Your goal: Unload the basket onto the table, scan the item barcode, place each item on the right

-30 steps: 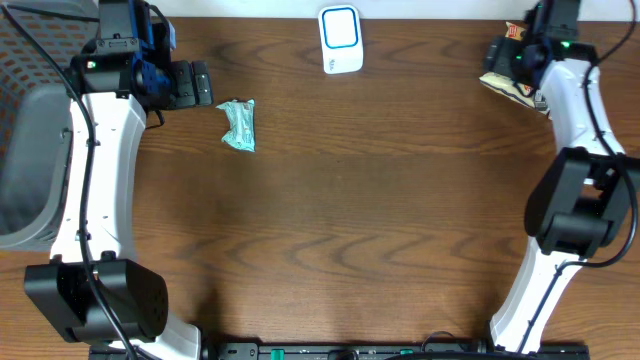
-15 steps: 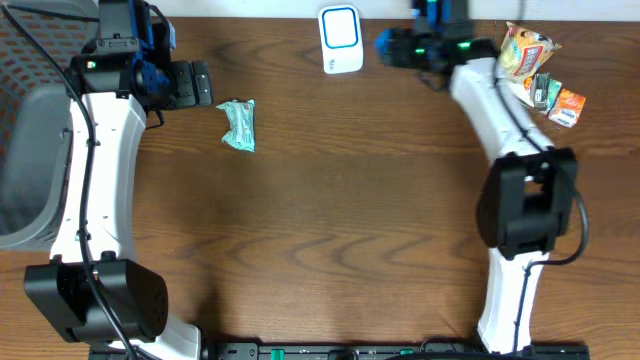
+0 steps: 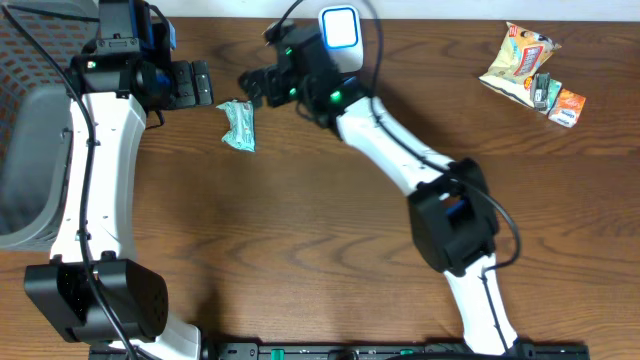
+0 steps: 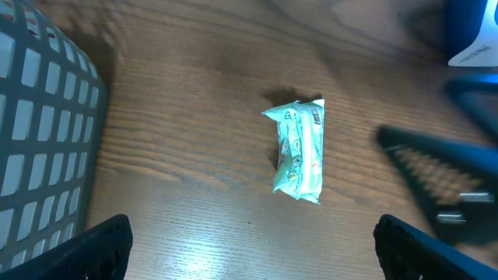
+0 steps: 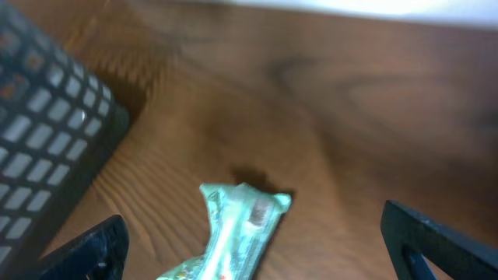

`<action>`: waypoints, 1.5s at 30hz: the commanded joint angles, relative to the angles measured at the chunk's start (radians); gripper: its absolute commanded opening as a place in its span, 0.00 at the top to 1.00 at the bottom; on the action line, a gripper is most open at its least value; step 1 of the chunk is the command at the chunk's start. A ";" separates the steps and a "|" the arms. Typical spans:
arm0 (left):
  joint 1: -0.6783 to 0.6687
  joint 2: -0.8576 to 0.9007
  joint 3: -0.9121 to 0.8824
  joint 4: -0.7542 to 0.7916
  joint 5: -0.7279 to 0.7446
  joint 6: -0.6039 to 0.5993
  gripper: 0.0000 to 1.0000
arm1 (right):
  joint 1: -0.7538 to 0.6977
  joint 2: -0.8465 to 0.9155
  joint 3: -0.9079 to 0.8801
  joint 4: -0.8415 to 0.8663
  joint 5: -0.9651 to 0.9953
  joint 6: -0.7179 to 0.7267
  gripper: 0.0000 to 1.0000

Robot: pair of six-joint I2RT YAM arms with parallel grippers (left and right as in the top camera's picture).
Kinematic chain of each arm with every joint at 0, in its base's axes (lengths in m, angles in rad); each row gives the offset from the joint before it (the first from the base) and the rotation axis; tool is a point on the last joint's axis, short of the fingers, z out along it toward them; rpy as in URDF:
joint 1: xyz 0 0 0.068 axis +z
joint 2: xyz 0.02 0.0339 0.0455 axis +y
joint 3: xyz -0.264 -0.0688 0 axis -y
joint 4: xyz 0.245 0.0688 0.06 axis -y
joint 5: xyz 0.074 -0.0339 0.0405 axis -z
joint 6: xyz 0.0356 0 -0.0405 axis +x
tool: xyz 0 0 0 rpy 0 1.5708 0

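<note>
Presently, the wooden table (image 3: 330, 230) carries all working items, with a grey mesh basket (image 3: 25, 140) at its left edge. The 2 arms converge on the far left part of the table. The left gripper (image 3: 208, 84) sits beside the basket, and the right gripper (image 3: 252, 86) is reached far across from its own side. The white and blue barcode scanner (image 3: 340, 30) stands at the far edge, touching or just behind the right arm's forearm. A cluster of snack packs (image 3: 525, 68) lies well apart at the far right. The task item is a small green sealed packet (image 3: 238, 126) lying flat on bare wood, near both grippers and slightly nearer the robot than either, with nothing touching it. Its long axis runs roughly from the near edge to the far edge of the table. In each wrist view that axis stands close to upright, crossing the line between the fingertips, so either set of jaws would close across the narrow width. Both grippers stand with jaws wide apart and hold nothing. In the right wrist view the packet (image 5: 233, 233) sits low and central, between the fingertips. In the left wrist view it (image 4: 298, 149) lies central but farther ahead. Judged from this, the right gripper is marginally nearer, and the scanner is on its side. A short descent over the packet is the move required.
</note>
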 commanded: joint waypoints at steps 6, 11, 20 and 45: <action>-0.002 -0.002 -0.004 -0.006 -0.002 0.013 0.02 | 0.074 0.091 -0.005 0.006 0.026 0.019 0.11; -0.002 -0.002 -0.004 -0.006 -0.002 0.013 0.02 | 0.101 0.124 -0.005 0.011 0.026 0.021 0.17; -0.002 -0.002 -0.004 -0.006 -0.002 0.013 0.02 | 0.107 0.175 -0.005 0.003 0.071 0.020 0.28; -0.002 -0.002 -0.004 -0.005 -0.002 0.013 0.02 | -0.007 0.013 -0.005 -0.659 0.673 -0.003 0.45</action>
